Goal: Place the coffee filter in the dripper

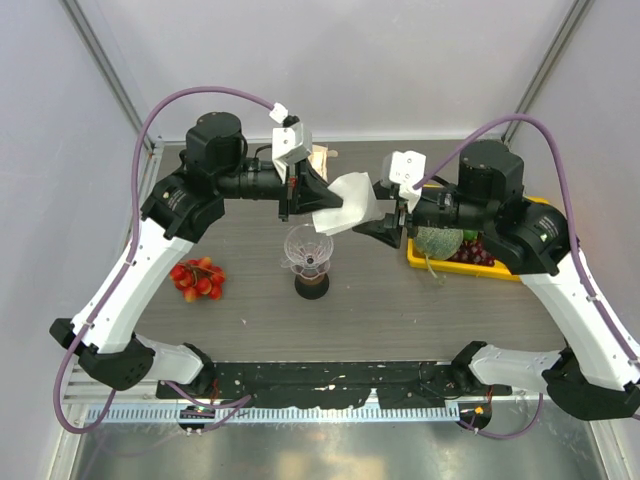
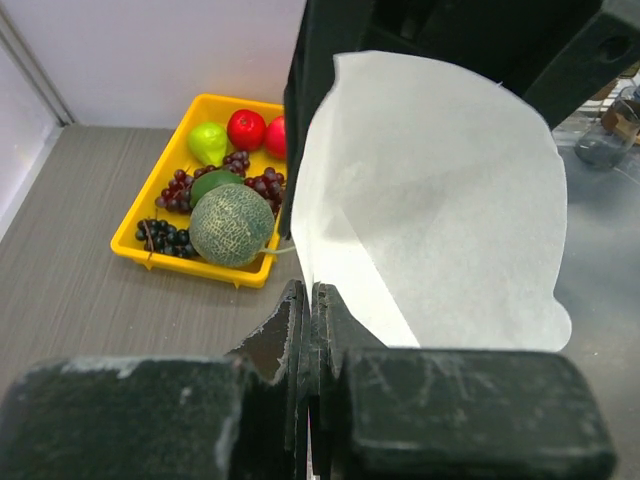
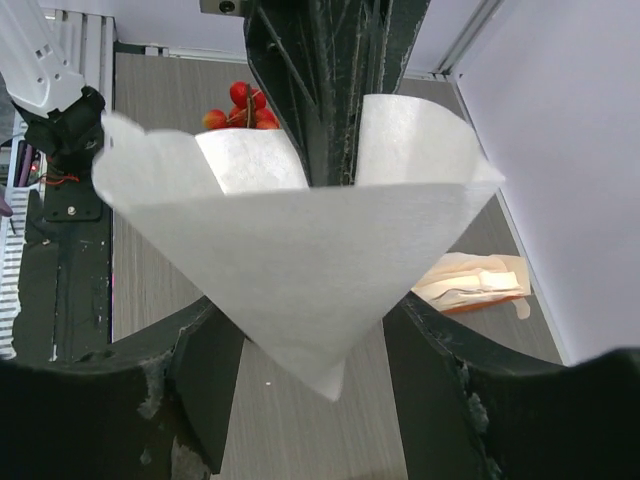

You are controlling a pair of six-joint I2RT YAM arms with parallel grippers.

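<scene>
Coffee filter [image 1: 348,203] hangs at frame centre, up-right of the dripper [image 1: 308,247]. Left fingers [image 2: 300,325] pinch its edge; right fingers [image 3: 200,370] straddle it, wide. Likely step: shaping the cone. Next: seat it tip-first in the dripper.

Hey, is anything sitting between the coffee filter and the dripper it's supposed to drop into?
Nothing visible does. The coffee filter hangs pinched in the left claw, raised and off to one side of the dripper, with open space between them. The right claw only straddles the filter's pointed end, jaws open.
</scene>
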